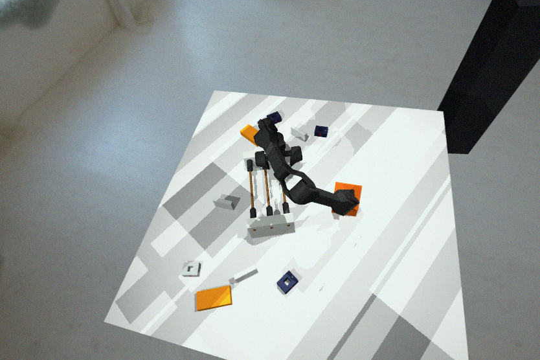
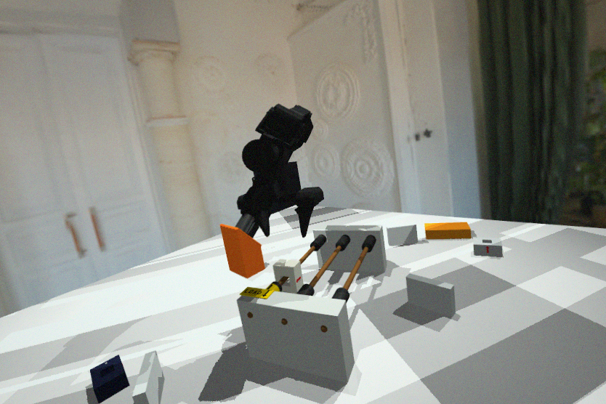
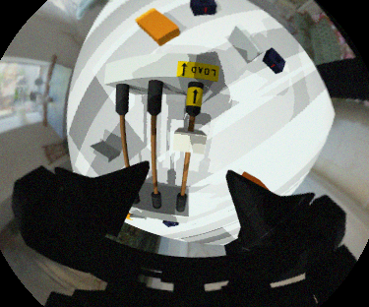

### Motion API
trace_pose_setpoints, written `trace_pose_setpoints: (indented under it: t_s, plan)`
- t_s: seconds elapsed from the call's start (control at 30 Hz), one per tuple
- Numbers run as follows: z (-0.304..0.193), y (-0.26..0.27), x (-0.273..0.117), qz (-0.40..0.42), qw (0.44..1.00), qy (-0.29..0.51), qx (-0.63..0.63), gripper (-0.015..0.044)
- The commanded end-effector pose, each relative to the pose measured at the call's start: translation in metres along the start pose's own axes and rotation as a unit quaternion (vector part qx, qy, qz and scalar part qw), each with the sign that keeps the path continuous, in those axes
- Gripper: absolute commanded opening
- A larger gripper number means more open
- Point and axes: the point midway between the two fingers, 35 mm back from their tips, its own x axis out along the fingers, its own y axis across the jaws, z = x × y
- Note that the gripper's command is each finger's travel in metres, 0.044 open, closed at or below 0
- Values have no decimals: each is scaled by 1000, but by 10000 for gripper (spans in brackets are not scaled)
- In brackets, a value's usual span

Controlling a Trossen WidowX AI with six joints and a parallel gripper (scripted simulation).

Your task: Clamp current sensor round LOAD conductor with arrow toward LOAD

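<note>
The robot arm (image 1: 274, 155) (image 2: 274, 169) is bent up high, and its gripper (image 2: 285, 235) (image 3: 188, 169) is spread wide with nothing in it. Below the gripper is the gray stand (image 1: 271, 226) (image 2: 293, 336) (image 3: 142, 74), which holds three copper rods. Smaller is the yellow LOAD tag (image 2: 258, 293) (image 3: 198, 71), past the fingertips and on the stand's edge. Smallest is the white sensor (image 2: 288, 275) (image 3: 187, 141), around the LOAD rod (image 2: 306, 256) (image 3: 186, 172), below the gripper and apart from it.

I think the squeeze and letting go are done, but I can't tell if the latch is shut. If it isn't, the sensor could slip or swing open. If the arm dips or swings low, a fingertip could bump the sensor or bend a rod.

The side view shows a red mark on the sensor, too small to tell which way it points. The wrist view doesn't show that mark. The top view hides the sensor under the arm.
</note>
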Motion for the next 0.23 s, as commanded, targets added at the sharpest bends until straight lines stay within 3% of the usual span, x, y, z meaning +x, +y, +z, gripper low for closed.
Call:
trace_pose_setpoints:
  t_s: [0.0, 0.2]
  plan:
    - [0, -1, 0, -2, 1000, 0, -2, 440]
    - [0, 0, 0, 0, 1000, 0, 0, 440]
